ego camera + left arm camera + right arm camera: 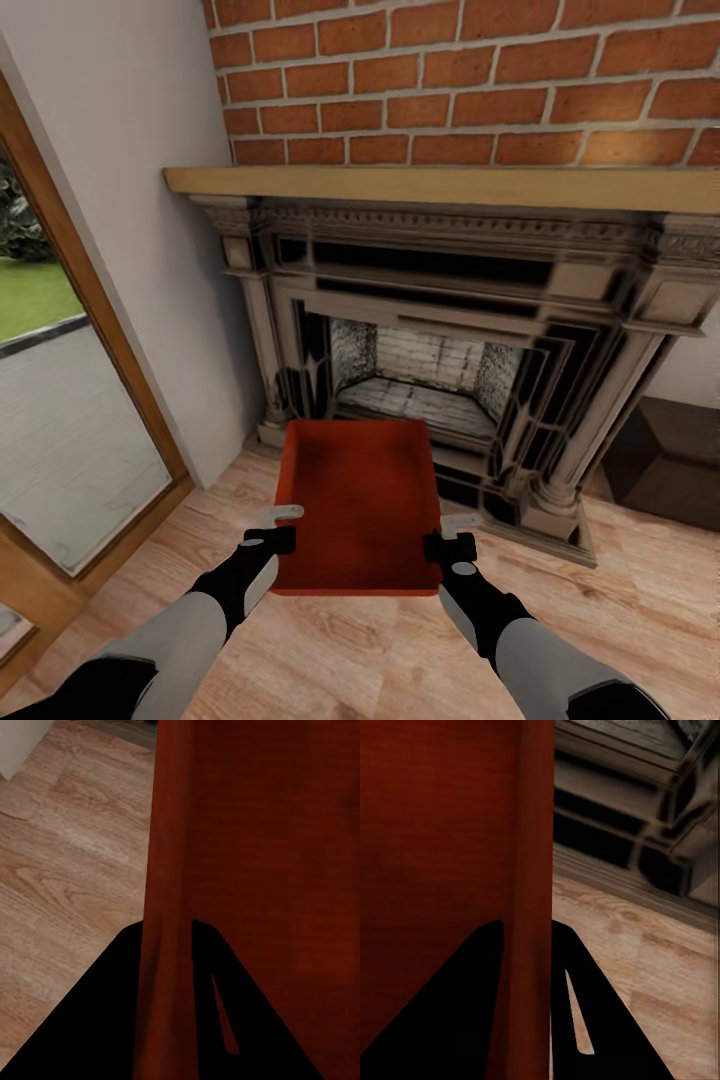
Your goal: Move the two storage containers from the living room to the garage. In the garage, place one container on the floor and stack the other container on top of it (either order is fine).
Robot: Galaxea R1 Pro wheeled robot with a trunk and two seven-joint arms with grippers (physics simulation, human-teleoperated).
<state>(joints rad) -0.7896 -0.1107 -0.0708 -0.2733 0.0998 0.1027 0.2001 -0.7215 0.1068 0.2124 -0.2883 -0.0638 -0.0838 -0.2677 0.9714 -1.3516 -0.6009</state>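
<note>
Container: red-orange storage container (360, 505), open top up, held level above the pale plank floor (640, 600) at 12 o'clock from the robot.
Left gripper (278, 527): jaws pinching the container's left wall (fingers (90, 1020) straddle the rim).
Right gripper (452, 533): jaws pinching the right wall, fingers (607, 1020) either side.
Fireplace (430, 330): brick-topped, just beyond the container, at 12 o'clock.
Glass door (60, 400): at 9 o'clock.

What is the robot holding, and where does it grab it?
A red storage container, held by both grippers: left gripper on its left wall, right gripper on its right wall.
</note>
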